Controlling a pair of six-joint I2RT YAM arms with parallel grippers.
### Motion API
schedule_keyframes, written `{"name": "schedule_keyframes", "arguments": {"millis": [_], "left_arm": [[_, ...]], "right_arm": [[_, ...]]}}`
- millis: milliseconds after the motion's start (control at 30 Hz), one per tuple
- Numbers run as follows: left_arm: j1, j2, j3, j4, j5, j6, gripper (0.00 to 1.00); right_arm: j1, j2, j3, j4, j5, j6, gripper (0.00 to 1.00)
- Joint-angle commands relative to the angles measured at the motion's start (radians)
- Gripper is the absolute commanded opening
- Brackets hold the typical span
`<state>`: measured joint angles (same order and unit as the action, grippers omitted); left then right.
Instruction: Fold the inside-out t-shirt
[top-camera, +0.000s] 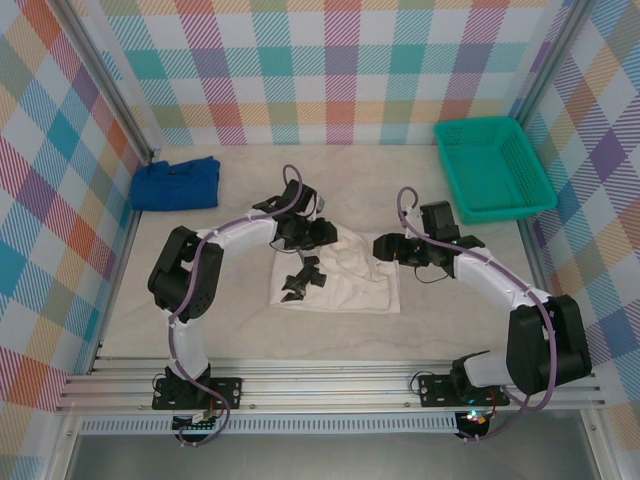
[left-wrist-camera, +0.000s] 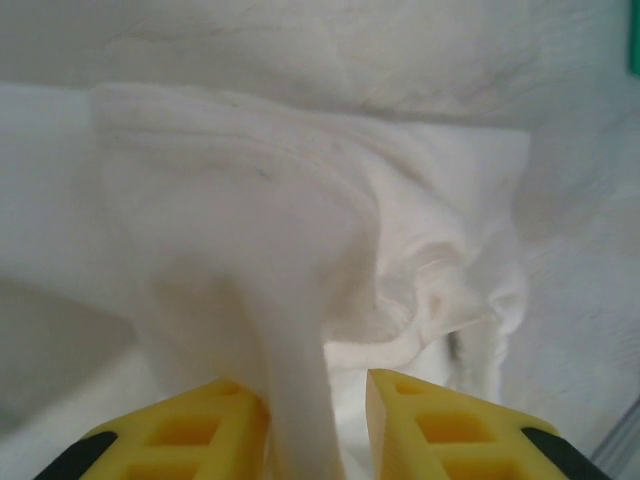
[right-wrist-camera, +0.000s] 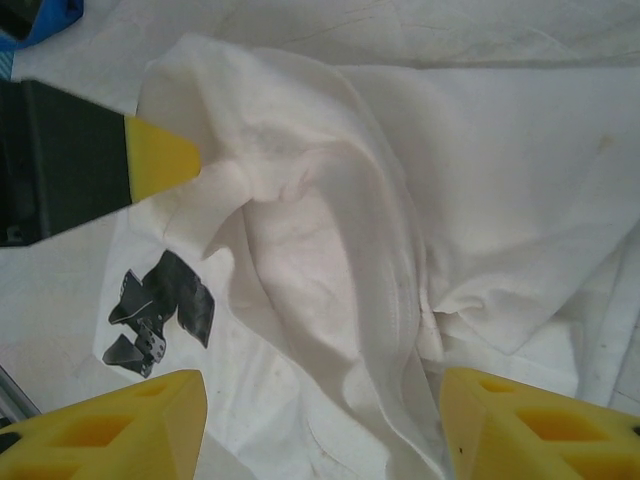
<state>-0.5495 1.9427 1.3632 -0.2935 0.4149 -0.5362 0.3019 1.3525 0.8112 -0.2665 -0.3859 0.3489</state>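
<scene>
The inside-out t-shirt lies rumpled on the middle of the counter, between the two arms. Its near part is spread flat and its far part is gathered into folds.

The left pincer hangs over the shirt's far left corner. In the left wrist view its yellow fingers stand close together, with a fold of the white cloth drawn up between them. The cloth presses against the left finger and leaves a thin gap beside the other. In the right wrist view one of those fingers meets the top of a raised ridge of fabric, which falls away from it in a loose fold toward the counter. The left pincer is thus clamped on the shirt and holds that part lifted.

The right pincer sits above the shirt's far right edge. Its yellow fingers are spread wide apart, one at each lower corner of the right wrist view. The raised fold runs down between them, touching neither as far as can be seen.

A dark, jagged print shows on the flat cloth below the left pincer. A blue cloth lies near the far left corner of the counter, well apart from the shirt. A green basket stands at the far right.
</scene>
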Motion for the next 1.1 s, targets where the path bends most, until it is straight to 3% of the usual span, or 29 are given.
{"name": "schedule_keyframes", "arguments": {"millis": [0,200,467,633,867,1067], "left_arm": [[-0.006,0.036,0.06,0.067,0.087,-0.067,0.31],[-0.004,0.085,0.111,0.054,0.099,-0.097,0.31],[0.002,0.089,0.122,0.034,0.087,-0.085,0.31],[0.003,0.087,0.119,0.035,0.09,-0.084,0.32],[0.005,0.088,0.12,0.039,0.105,-0.085,0.37],[0.005,0.1,0.134,0.028,0.112,-0.079,0.44]], "right_arm": [[0.045,0.039,0.02,0.042,0.038,-0.083,0.62],[0.107,0.222,0.113,0.057,0.197,-0.159,0.57],[0.113,0.401,0.24,0.132,0.211,-0.139,0.46],[0.112,0.487,0.316,0.127,0.26,-0.135,0.33],[0.108,0.463,0.312,0.129,0.335,-0.122,0.15],[0.092,0.428,0.305,0.078,0.357,-0.07,0.12]]}}
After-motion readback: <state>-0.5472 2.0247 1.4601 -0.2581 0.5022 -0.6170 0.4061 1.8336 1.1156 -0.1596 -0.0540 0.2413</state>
